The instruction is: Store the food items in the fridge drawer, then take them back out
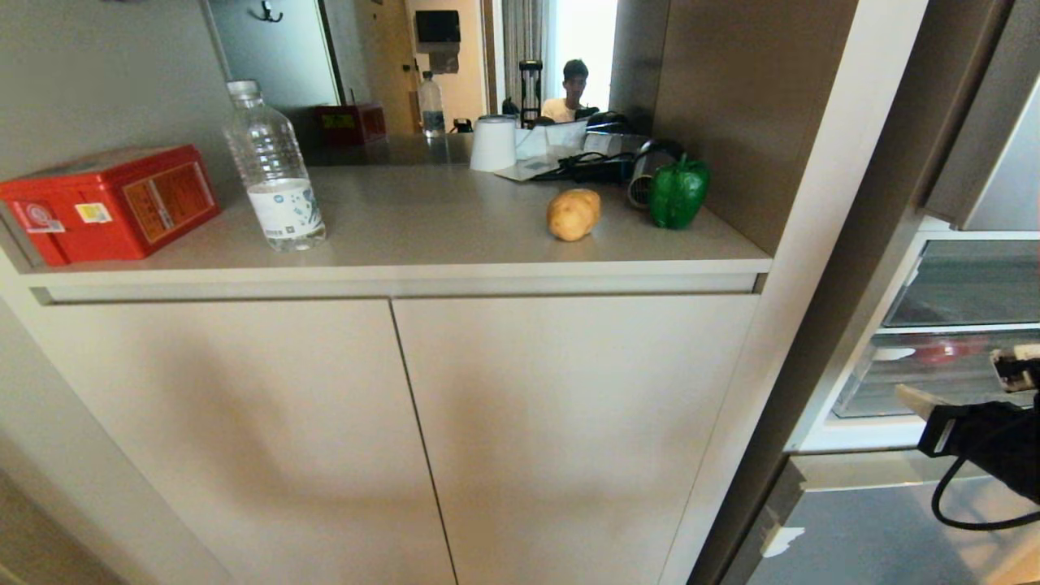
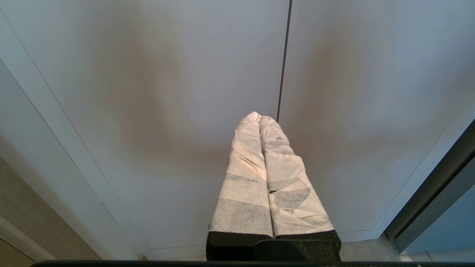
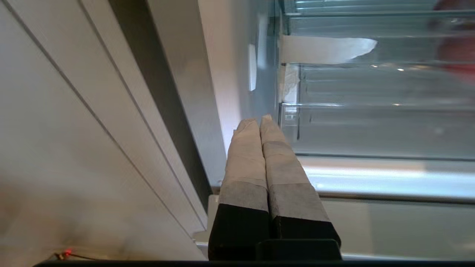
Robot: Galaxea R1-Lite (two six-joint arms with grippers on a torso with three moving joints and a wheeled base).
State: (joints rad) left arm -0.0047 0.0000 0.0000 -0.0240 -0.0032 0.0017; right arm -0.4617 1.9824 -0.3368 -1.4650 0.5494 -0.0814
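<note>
Right gripper [image 3: 259,122] at the open fridge, fingers pressed flat together with nothing between them, tips just short of the fridge drawer [image 3: 371,126] and near its whitish front rim. Same gripper [image 1: 914,398] low at the right edge of the head view, in front of the drawer [image 1: 934,374], black arm and a loop of cable trailing behind. Drawer closed in its slot under a glass shelf, something red dimly visible through the clear plastic behind it.

Potato [image 1: 574,214] on the counter [image 1: 455,236], well apart from the drawer, up and to its left. Bell pepper [image 1: 678,192] upright just beside the potato, on the side nearer the fridge, close against the brown side wall. Water bottle [image 1: 275,166] and red box [image 1: 110,203] farther along the counter, away from the fridge. Person reflected in the mirror behind the counter.

Left gripper [image 2: 259,118] parked in front of the cabinet doors [image 2: 148,111] below the counter, wrapped fingers closed against each other, empty.
</note>
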